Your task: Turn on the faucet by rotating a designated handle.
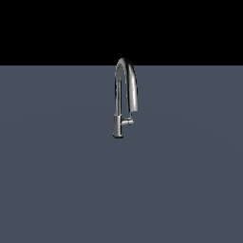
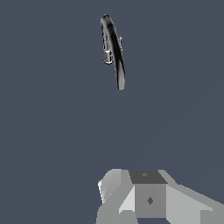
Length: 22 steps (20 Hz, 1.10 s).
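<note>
The faucet (image 1: 118,102) is a slim chrome gooseneck standing upright on the flat grey surface, its spout arching over and coming down on the exterior view's right. The handle (image 1: 128,122) is a short chrome stub sticking out sideways from the lower stem, just under the spout end. No arm or gripper appears in the exterior view. In the wrist view the faucet (image 2: 113,50) looks small and distant, seen from above as a dark arc, and the handle shows as a small light stub. My gripper (image 2: 140,197) shows only as grey blocks at the frame's edge, far from the faucet, with the finger gap unclear.
A flat grey-blue surface (image 1: 57,180) spreads around the faucet on all sides. Beyond its far edge the background is black. No other objects show in either view.
</note>
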{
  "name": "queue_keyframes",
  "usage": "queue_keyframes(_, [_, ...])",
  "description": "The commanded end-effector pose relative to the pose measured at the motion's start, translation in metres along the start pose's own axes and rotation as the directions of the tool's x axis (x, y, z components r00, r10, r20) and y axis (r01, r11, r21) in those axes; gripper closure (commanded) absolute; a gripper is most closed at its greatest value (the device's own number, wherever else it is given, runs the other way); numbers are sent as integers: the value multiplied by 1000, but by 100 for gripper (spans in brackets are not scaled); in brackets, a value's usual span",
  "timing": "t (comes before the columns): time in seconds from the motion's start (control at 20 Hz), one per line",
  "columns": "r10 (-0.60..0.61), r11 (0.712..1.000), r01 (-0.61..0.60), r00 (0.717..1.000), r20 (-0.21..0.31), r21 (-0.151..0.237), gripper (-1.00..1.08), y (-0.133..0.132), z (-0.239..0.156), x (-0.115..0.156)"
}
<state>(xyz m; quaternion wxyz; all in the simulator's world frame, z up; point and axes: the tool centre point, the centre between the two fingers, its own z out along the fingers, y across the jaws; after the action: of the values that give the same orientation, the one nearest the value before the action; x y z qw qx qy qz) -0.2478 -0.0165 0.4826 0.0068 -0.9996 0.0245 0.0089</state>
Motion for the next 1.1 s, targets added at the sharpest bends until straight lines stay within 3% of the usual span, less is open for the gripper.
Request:
queue_keyframes(0.0, [0,1000,0,1000,0,0,108,0,0,0])
queue_keyframes(0.55, [30,999,-31,999,40,29,108,-2,3,16])
queue_keyframes(1.05, [105,988,-121,983,153,101,108,-6,13,60])
